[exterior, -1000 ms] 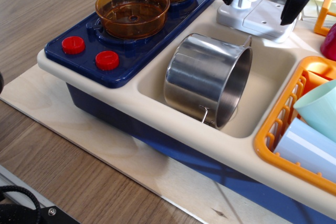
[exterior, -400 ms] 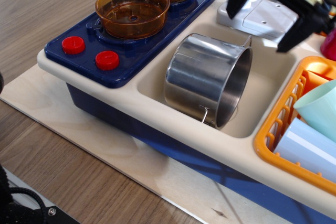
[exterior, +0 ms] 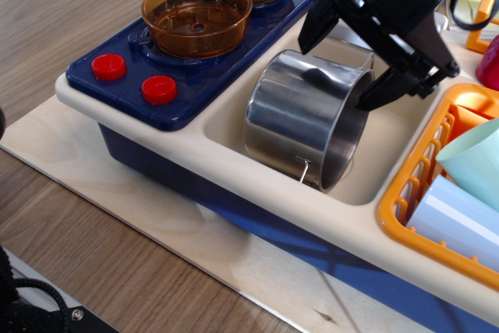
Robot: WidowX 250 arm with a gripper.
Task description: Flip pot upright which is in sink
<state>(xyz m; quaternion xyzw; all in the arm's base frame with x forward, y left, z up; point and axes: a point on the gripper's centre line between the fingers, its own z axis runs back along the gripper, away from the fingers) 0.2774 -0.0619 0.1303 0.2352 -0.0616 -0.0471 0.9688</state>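
Note:
The shiny steel pot (exterior: 300, 118) lies on its side in the cream sink (exterior: 394, 134), its open mouth facing right and a thin wire handle at the front. My black gripper (exterior: 341, 68) hangs open just above the pot's upper rim. One fingertip (exterior: 310, 37) is over the pot's back left side. The other fingertip (exterior: 368, 99) is at the rim on the mouth side. The fingers hold nothing.
Two amber pans (exterior: 196, 15) stand on the blue stove with red knobs (exterior: 158, 89) to the left. An orange dish rack (exterior: 437, 185) with pale cups (exterior: 475, 157) stands to the right. The gripper body hides the faucet block behind the sink.
The gripper has come down and to the left from above the faucet to just over the pot's rim, jaws still open. The pot has not moved.

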